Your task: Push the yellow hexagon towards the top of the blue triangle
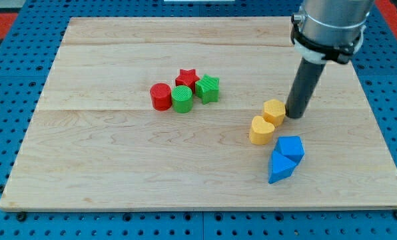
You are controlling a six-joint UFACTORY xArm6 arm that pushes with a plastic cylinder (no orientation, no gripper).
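The yellow hexagon (274, 111) lies right of the board's middle. My tip (294, 116) rests right beside it, on its right side, touching or nearly touching. The blue triangle (280, 167) lies below, near the board's lower right, with a blue block (291, 147) pressed against its upper right. A yellow heart-shaped block (262, 130) sits against the hexagon's lower left, between the hexagon and the blue pair.
A cluster lies left of centre: a red cylinder (161, 96), a green cylinder (182, 99), a red star (186, 78) and a green star-like block (208, 89). The wooden board (118, 173) lies on a blue pegboard surface.
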